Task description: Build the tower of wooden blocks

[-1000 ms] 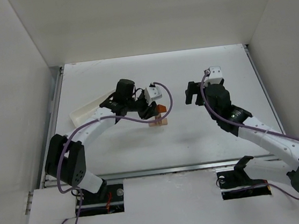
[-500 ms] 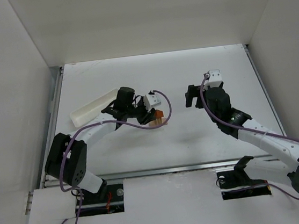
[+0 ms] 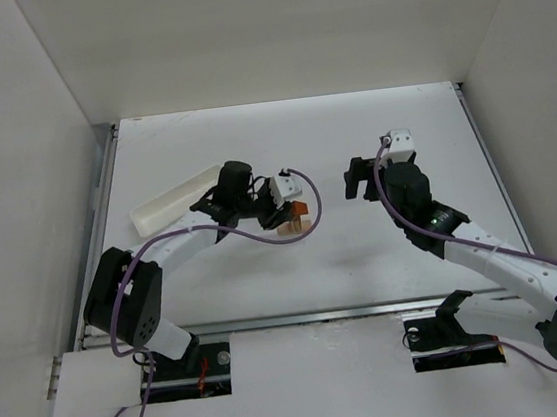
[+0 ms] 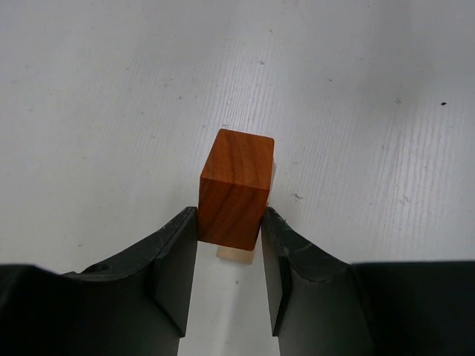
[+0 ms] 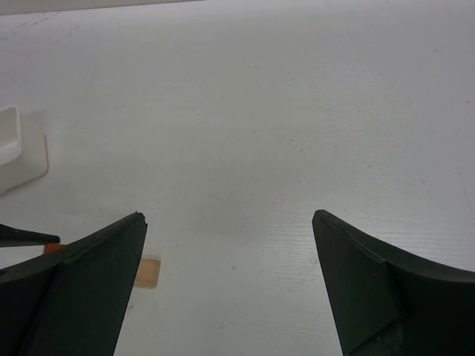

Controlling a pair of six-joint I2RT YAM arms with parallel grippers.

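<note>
We find a white table (image 3: 295, 267) filling the middle of the top view. The left arm (image 3: 176, 238) reaches from the lower left of that frame toward the centre. The right arm (image 3: 484, 245) reaches from the lower right up to the centre right. A long white tray (image 3: 169, 201) lies slanted on the upper left part of the table, its right end close to the left arm's wrist.

The right end effector (image 5: 228, 216) stands wide open with nothing between its fingers. It is over bare table, well apart from the blocks. The left end effector (image 4: 230, 226) is partly closed and grips the reddish-brown piece (image 4: 236, 189), with both fingers (image 4: 174, 267) pressed against its sides.

The wood block tower (image 3: 293, 221) sits just left of the table's centre in the top view, near the tray's right end but apart from it. A pale tan block (image 4: 236, 256) shows directly under the gripped piece in the left wrist view; we cannot tell whether the two touch. In the right wrist view a tan block shows at the lower left, beside that end effector's finger.
</note>
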